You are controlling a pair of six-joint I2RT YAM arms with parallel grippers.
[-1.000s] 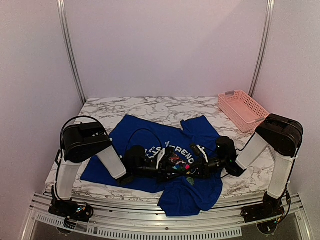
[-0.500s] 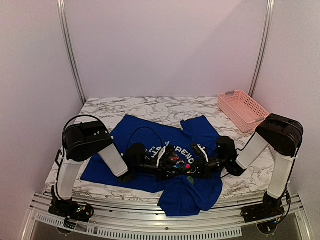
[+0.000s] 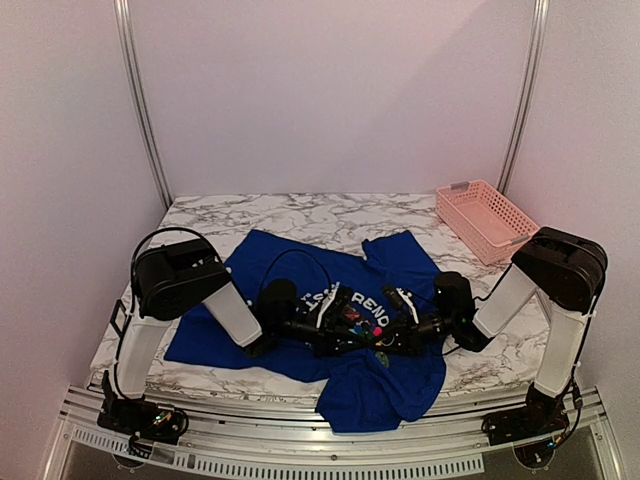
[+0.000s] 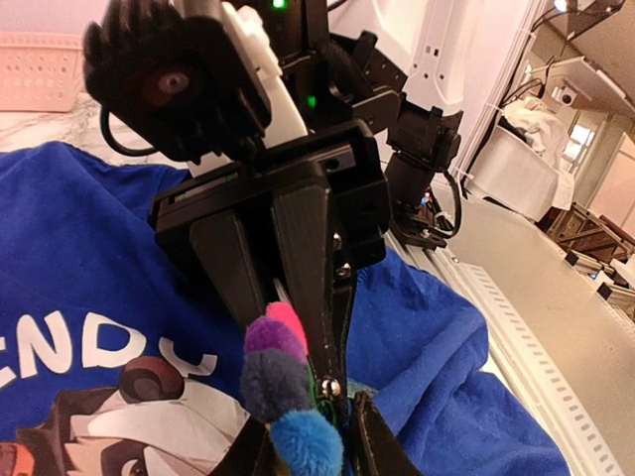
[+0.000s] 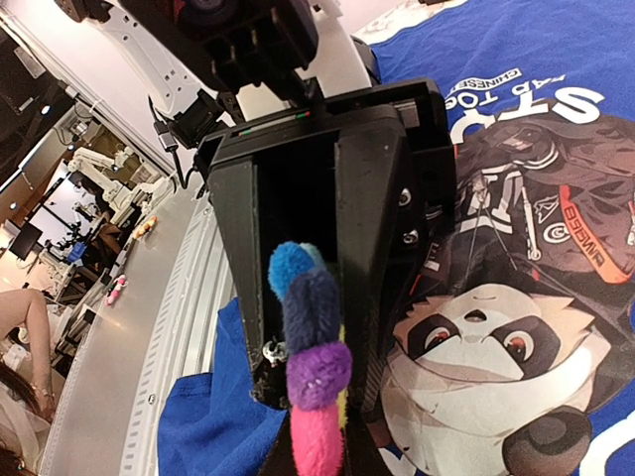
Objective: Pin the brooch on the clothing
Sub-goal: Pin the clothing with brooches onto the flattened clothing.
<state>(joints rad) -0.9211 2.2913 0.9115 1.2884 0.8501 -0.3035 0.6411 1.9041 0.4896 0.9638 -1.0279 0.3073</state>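
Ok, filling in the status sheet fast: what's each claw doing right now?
Left claw: part open around the brooch.
Right claw: closed on the same brooch, from the opposite side.

The fuzzy brooch (image 4: pixel 281 359) sits between the two part-open fingers of the left gripper (image 4: pixel 310 444) at the bottom. The black right gripper (image 4: pixel 319 365) faces it, tips pinched on it. Under them lies the blue clothing (image 4: pixel 89 248).

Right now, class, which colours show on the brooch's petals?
The brooch shows blue, indigo, purple and pink; clearest in the right wrist view.
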